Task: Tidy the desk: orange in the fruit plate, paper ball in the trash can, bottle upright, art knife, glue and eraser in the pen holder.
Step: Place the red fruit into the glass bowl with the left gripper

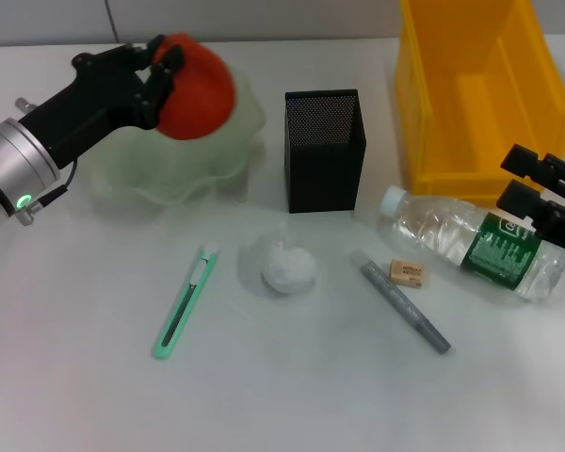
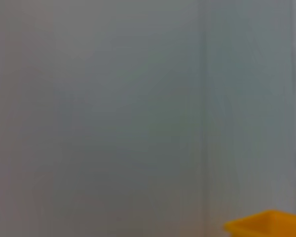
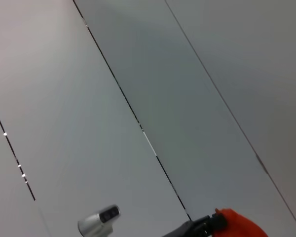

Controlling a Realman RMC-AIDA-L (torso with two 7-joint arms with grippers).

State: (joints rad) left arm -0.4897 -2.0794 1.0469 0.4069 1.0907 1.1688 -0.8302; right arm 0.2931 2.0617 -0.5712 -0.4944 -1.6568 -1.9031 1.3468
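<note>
In the head view the left gripper (image 1: 160, 71) has its fingers closed around the orange (image 1: 196, 88), bright and round, over the pale green fruit plate (image 1: 184, 165); the fingers cover part of the fruit. The right gripper (image 1: 544, 193), cut off at the frame edge, sits parted just above the lying bottle (image 1: 471, 243). The left wrist view shows only blank wall and a corner of the yellow bin (image 2: 269, 224). The right wrist view catches the orange (image 3: 239, 224) at its edge.

White desk (image 1: 75, 377) (cluttered with stationery)
</note>
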